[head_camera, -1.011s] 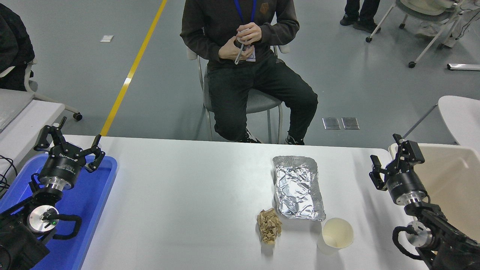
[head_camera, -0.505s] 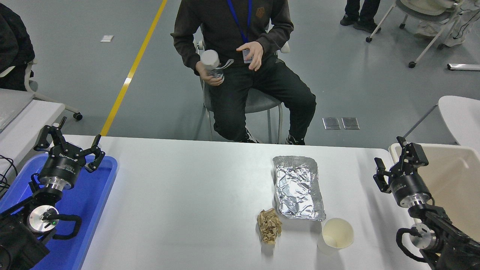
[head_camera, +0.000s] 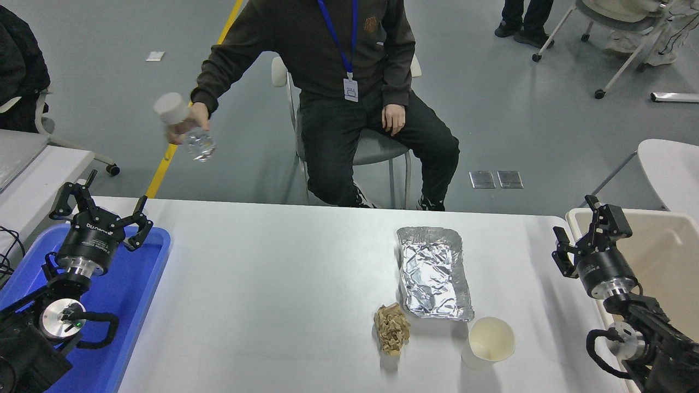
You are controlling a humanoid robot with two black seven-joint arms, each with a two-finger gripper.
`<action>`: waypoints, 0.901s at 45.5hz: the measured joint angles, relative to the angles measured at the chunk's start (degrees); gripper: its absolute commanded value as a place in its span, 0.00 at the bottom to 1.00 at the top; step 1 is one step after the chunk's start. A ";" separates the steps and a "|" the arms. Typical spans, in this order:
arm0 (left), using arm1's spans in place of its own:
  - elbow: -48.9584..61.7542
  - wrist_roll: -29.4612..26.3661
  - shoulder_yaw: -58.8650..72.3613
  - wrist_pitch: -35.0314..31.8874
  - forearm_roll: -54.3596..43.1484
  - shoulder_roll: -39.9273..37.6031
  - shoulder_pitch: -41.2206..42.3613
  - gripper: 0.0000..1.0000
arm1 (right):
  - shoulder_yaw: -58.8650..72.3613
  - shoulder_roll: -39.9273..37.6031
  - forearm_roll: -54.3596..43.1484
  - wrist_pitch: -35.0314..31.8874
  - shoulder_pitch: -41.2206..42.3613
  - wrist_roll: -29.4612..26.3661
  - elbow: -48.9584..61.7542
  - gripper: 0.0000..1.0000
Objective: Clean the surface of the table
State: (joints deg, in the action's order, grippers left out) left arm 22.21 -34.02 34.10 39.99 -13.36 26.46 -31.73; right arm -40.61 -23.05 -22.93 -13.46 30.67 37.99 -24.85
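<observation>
Nearest the camera, a paper cup [head_camera: 489, 341] stands upright on the table surface [head_camera: 273, 305], right of centre, with a crumpled brown paper wad [head_camera: 391, 329] close to its left. Just behind both lies a rectangular foil tray [head_camera: 434, 272], its near right corner close to the cup and its long side running away from the camera. All three items rest on the white tabletop, which spans most of the width of the view.

At the lower left, the left gripper [head_camera: 101, 206] is parked above a blue plastic tray [head_camera: 128, 305] that sits at the left end of the table; its fingers are spread apart and hold nothing. At the right edge, the right gripper [head_camera: 588, 236] hangs over the right end of the table, next to a cream bin [head_camera: 663, 256]; its fingers are parted and empty, and it is well apart from the cup, wad and foil tray.

Beyond the far edge of the table, a person [head_camera: 349, 82] sits on a chair, one arm stretched out to the side, the hand [head_camera: 188, 124] holding a clear bottle [head_camera: 183, 126] with a white cap, tilted, over the floor
</observation>
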 measured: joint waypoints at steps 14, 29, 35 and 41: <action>0.01 0.00 0.00 0.00 0.00 0.00 0.00 1.00 | 23.12 -8.69 -0.43 0.17 9.86 0.16 -0.05 1.00; 0.01 0.00 0.00 0.00 0.00 0.00 0.04 1.00 | 49.83 -15.73 -9.59 0.06 23.04 3.80 -1.98 1.00; 0.01 0.00 0.00 0.00 0.00 0.00 0.03 1.00 | 54.54 -17.97 -17.70 0.15 27.64 6.99 -4.35 1.00; 0.02 0.00 0.00 0.00 0.00 -0.01 0.01 1.00 | 57.09 -21.35 -26.49 0.26 32.17 9.46 -10.35 1.00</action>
State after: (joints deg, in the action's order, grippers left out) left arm 22.22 -34.01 34.10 40.00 -13.36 26.45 -31.72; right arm 16.48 -44.40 -49.42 -13.19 62.85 47.45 -35.20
